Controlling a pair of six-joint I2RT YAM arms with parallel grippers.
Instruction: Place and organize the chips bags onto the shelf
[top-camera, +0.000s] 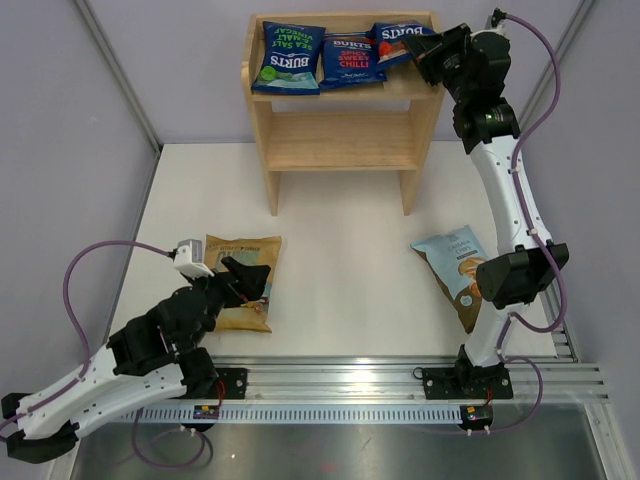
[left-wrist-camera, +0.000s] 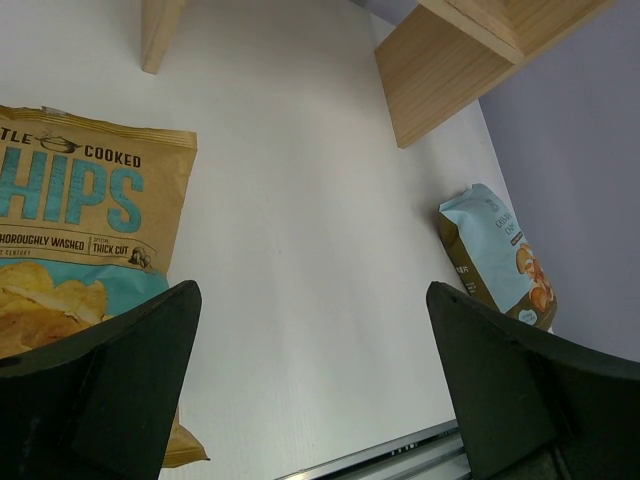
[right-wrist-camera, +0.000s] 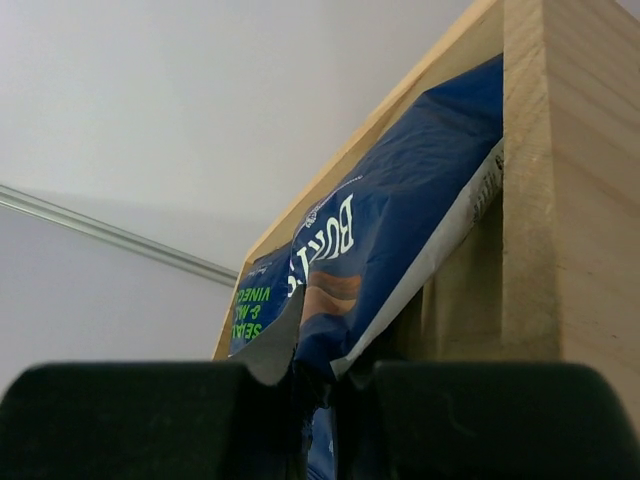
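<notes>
The wooden shelf (top-camera: 340, 125) stands at the far middle. Two dark-blue Burts bags, one with green lettering (top-camera: 288, 57) and one with red (top-camera: 351, 60), lie on its top tier. My right gripper (top-camera: 420, 57) is shut on the edge of a third Burts bag (top-camera: 396, 38) at the top tier's right end; the right wrist view shows the gripper (right-wrist-camera: 320, 390) pinching the bag (right-wrist-camera: 400, 220) against the shelf's side panel (right-wrist-camera: 570, 180). My left gripper (top-camera: 248, 276) is open over the tan CHIPS bag (top-camera: 240, 262), which lies flat on the table. The light-blue-and-brown bag (top-camera: 455, 265) lies at the right.
In the left wrist view my gripper (left-wrist-camera: 312, 300) is wide open with bare table between its jaws. The CHIPS bag (left-wrist-camera: 80, 200) is on its left, the light-blue bag (left-wrist-camera: 495, 255) on its right. The shelf's lower tier (top-camera: 340, 150) holds nothing. A metal rail (top-camera: 400, 375) runs along the near edge.
</notes>
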